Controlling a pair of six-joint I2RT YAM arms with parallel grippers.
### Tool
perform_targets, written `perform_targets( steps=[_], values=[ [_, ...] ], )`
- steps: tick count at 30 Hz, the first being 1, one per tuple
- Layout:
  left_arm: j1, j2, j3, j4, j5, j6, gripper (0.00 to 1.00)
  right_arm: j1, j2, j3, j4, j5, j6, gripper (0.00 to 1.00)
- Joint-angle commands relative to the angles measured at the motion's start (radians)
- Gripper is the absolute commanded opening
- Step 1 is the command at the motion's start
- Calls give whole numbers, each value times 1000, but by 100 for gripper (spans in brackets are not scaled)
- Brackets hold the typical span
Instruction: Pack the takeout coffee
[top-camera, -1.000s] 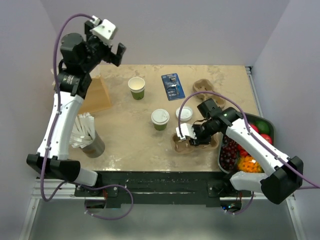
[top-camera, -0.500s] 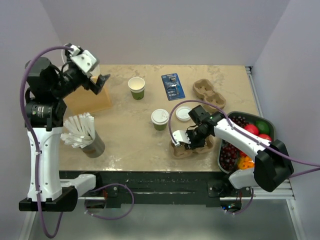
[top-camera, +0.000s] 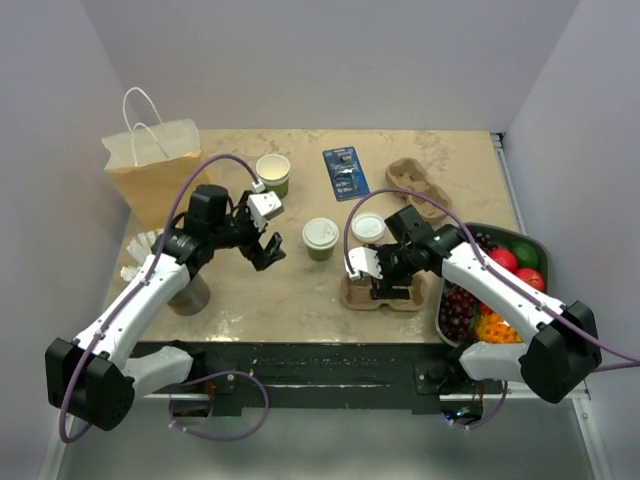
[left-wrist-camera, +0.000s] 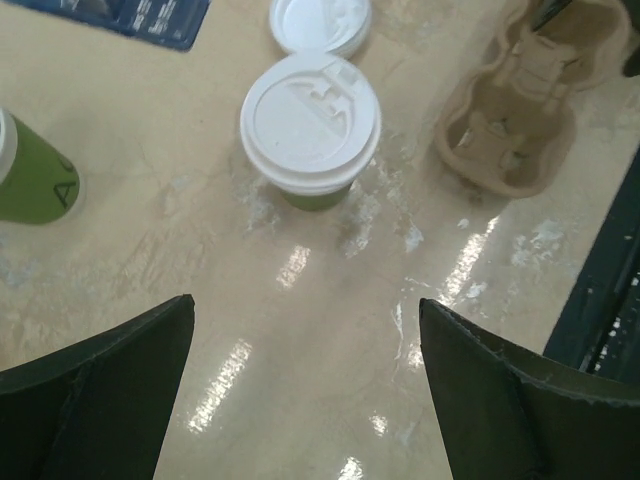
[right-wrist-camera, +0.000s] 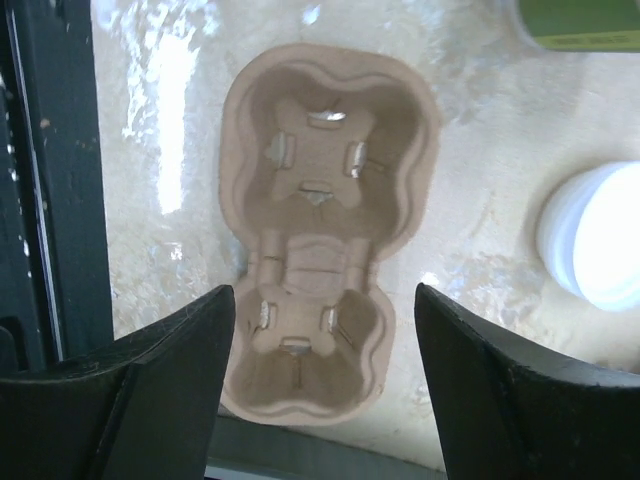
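The takeout coffee (top-camera: 320, 238), a green cup with a white lid, stands upright mid-table; it also shows in the left wrist view (left-wrist-camera: 310, 125). My left gripper (top-camera: 265, 245) is open and empty just left of it, jaws wide apart (left-wrist-camera: 305, 303). My right gripper (top-camera: 378, 275) is open and empty, hovering over a brown pulp cup carrier (top-camera: 385, 292), which lies between its fingers in the right wrist view (right-wrist-camera: 315, 230), the gripper (right-wrist-camera: 325, 292) apart from it. A loose white lid (top-camera: 368, 228) lies between cup and carrier.
A lidless green cup (top-camera: 273, 175) stands further back. A blue packet (top-camera: 346, 172) and a second carrier (top-camera: 418, 185) lie at the back. A paper bag (top-camera: 150, 170) stands back left, a cup of stirrers (top-camera: 175, 275) front left, a fruit tray (top-camera: 495, 290) at right.
My left arm swung down from high at the back left to well above the table beside the lidded cup, uncovering the paper bag. My right gripper shifted slightly over the carrier.
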Motion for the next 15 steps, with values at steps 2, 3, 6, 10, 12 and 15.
perform_targets(
  steps=[2,3,6,10,12,15],
  values=[
    [-1,-36,-218,310,-149,-79,98,-3,-33,106,5,-26,177,75],
    [-2,-23,-243,338,-150,-113,98,-4,-31,118,9,-40,197,76],
    [-14,59,-291,433,-147,-212,98,-12,-13,158,31,-58,305,77],
    [-30,161,-315,576,-179,-383,97,-27,32,207,106,-46,428,77],
    [-33,205,-335,665,-170,-450,96,-38,84,256,161,-52,517,78],
    [-44,246,-360,768,-165,-507,96,-61,183,353,236,-116,681,80]
  ],
)
